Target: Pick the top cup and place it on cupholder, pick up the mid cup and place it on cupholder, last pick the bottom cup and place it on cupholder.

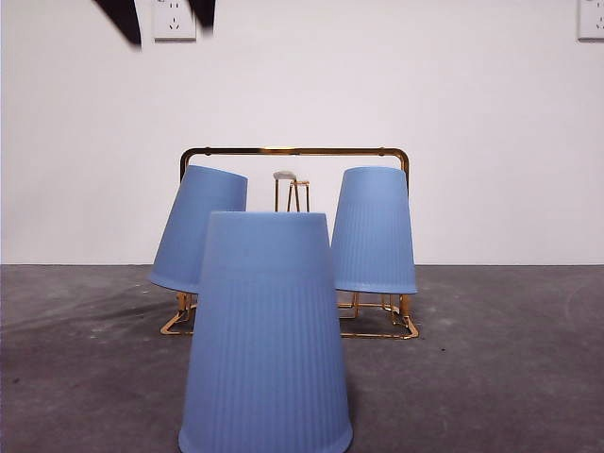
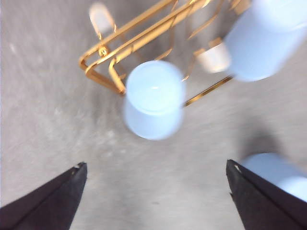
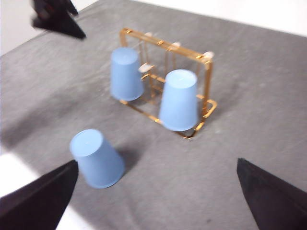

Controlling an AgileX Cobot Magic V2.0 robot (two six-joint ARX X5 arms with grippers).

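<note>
Showing only in the right wrist view, both end effectors wide open, empty.

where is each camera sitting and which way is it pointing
Front view: low at table height, looking level at the near blue cup and gold cupholder; dark arm tips at top.
Left wrist view: above the cupholder, looking down; left hand open.
Right wrist view: high and farther off, angled down; right hand open.
All share the cupholder and its two hung cups.
</note>
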